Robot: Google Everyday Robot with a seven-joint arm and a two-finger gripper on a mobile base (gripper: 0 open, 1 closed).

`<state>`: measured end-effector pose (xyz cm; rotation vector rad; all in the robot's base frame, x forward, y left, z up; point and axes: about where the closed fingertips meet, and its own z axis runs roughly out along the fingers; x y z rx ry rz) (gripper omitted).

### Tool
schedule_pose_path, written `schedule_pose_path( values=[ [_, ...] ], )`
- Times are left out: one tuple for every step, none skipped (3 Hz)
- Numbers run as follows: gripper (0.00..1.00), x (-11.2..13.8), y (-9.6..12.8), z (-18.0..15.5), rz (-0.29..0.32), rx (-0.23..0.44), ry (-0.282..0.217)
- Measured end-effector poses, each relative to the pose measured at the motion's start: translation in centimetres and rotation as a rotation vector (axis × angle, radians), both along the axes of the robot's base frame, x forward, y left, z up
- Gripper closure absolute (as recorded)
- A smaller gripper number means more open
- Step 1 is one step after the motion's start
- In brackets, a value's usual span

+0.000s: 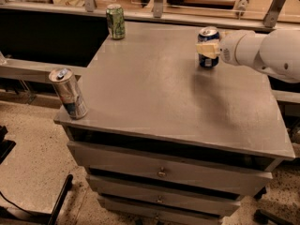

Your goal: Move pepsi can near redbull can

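The pepsi can [208, 60], dark blue with a silver top, stands upright at the back right of the grey cabinet top [178, 97]. My gripper [207, 48] reaches in from the right on a white arm [262, 53]. One cream finger [206, 49] lies across the can's front, the other is hidden behind it, and the jaws are closed on the can. The redbull can [69, 93], slim and silver with blue panels, stands at the front left corner of the top, far from the pepsi can.
A green can [115, 21] stands at the back left corner. A railing with metal posts [158, 1] runs behind the cabinet. Drawers with knobs [161, 173] are below the top. The floor lies to the left, with a black base part [58, 205] on it.
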<state>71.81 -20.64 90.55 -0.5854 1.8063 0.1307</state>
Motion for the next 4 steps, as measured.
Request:
schedule_pose_path(
  values=[
    [1.0, 0.0, 0.2, 0.0, 0.005, 0.002, 0.002],
    [1.0, 0.3, 1.5, 0.1, 0.049, 0.022, 0.002],
    [1.0, 0.5, 2.7, 1.3, 0.094, 0.06, -0.016],
    [1.0, 0.4, 4.9, 2.1, 0.164, 0.086, -0.017]
  ],
)
